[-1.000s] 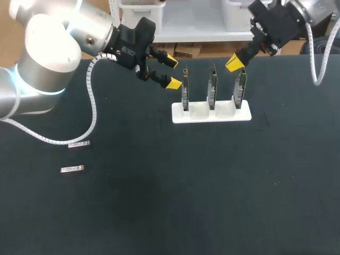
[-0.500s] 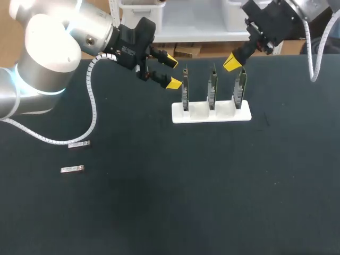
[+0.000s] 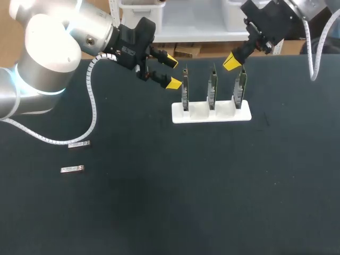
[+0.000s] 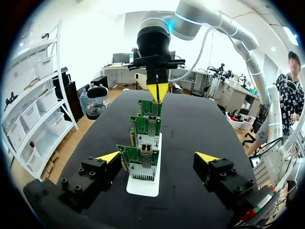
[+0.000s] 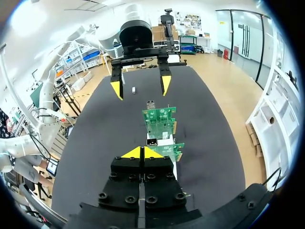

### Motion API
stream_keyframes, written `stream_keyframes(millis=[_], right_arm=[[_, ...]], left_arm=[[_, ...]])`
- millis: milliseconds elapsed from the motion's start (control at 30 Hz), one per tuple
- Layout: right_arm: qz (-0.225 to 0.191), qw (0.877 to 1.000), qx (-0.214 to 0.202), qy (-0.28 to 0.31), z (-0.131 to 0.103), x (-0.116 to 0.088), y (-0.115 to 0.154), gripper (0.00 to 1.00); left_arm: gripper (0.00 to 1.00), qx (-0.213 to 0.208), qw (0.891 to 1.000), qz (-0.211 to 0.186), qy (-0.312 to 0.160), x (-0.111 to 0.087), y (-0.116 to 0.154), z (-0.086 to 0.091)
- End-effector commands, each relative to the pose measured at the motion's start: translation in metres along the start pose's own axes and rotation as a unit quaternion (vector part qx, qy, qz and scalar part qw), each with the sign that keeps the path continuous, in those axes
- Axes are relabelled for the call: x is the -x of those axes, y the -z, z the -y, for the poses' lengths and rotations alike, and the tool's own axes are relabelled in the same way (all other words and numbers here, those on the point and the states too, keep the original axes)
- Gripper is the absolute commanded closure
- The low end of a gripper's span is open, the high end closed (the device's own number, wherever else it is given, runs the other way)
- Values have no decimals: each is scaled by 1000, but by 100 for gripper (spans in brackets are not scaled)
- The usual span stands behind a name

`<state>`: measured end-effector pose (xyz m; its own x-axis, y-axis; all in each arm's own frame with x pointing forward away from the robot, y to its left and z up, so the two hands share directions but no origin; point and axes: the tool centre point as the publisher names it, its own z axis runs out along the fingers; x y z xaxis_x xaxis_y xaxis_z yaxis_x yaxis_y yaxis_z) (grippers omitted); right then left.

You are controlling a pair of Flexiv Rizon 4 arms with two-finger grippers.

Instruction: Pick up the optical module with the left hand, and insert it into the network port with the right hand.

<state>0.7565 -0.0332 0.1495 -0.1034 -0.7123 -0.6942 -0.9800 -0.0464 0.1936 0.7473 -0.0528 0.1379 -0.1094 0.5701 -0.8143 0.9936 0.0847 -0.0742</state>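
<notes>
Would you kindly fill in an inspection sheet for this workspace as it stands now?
Surface: black table, no spills or marks seen.
Job's things: two optical modules lie flat on the left side, untouched; three network cards stand upright in a white holder.
Clutter: nothing seen.
Grippers: left gripper open and empty, beside the leftmost card; right gripper shut and empty, above the rightmost card.
Cables: spiral-wrapped cable hangs from the left arm, passing close to one module; white cable hangs from the right arm.
Surroundings: nothing seen reaching over the table.
</notes>
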Motion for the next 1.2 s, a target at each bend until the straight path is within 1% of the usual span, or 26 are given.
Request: stream_keyframes(millis=[33,233,267,300,333,1033,1200], right_arm=[[0,1000,-1,1,1,1,1,100],[0,1000,-1,1,2,0,2,100],[1,1000,0,0,2,-1,2,95],[1,1000,-6,-2,2,-1,2,59],[1,1000,-6,-2,2,-1,2,0],[1,1000,-6,-2,2,-1,2,0],[1,1000,-6,-2,2,-1,2,0]], left_arm=[[0,-2,1000,-2,1,1,0,-2],[0,-2,1000,-2,1,1,0,-2],[0,-2,1000,-2,1,1,0,-2],[0,-2,1000,-2,1,1,0,-2],[0,-2,1000,-2,1,1,0,-2],[0,-2,1000,-2,1,1,0,-2],[0,18,1000,1,-20,12,21,1]])
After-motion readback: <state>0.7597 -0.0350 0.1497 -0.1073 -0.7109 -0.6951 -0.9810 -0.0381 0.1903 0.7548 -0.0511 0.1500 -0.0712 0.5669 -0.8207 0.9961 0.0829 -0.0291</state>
